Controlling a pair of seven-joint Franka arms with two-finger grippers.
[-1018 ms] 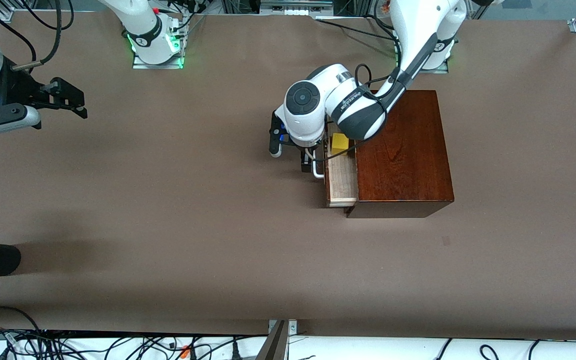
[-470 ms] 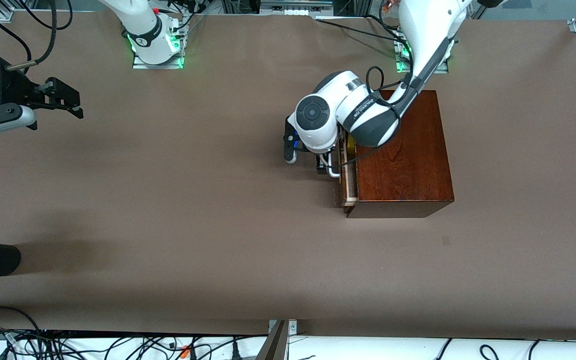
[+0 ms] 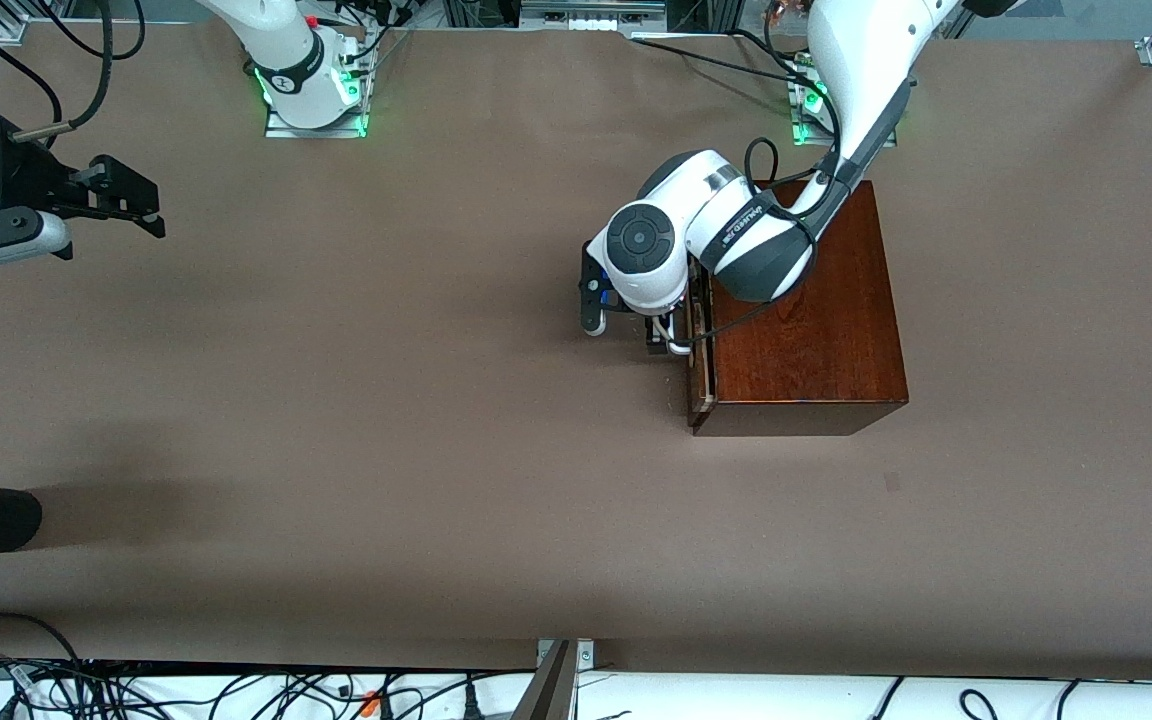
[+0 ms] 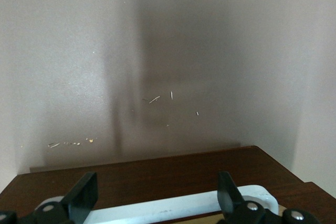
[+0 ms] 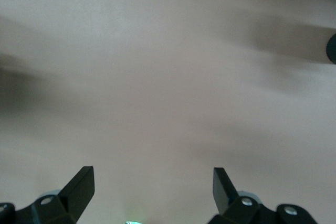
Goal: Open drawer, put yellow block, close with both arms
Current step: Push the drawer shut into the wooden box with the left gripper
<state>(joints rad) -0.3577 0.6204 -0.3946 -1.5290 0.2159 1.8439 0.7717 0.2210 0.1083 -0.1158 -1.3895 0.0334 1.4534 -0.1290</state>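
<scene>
The right arm's black two-finger gripper (image 3: 141,205) waits with its fingers spread wide and empty, up over the bare brown table (image 3: 356,430) at the right arm's end, well apart from everything else. In the right wrist view only table shows between its fingers (image 5: 79,184).

The left arm's black two-finger gripper (image 3: 664,335) is down at the front of the dark reddish-brown wooden box (image 3: 801,310). Its fingers (image 4: 84,198) stand wide, straddling the white U-shaped bar handle (image 4: 173,208) of the dark-fronted drawer (image 3: 701,350), which is pushed almost fully into the box. The yellow block cannot be seen.
</scene>
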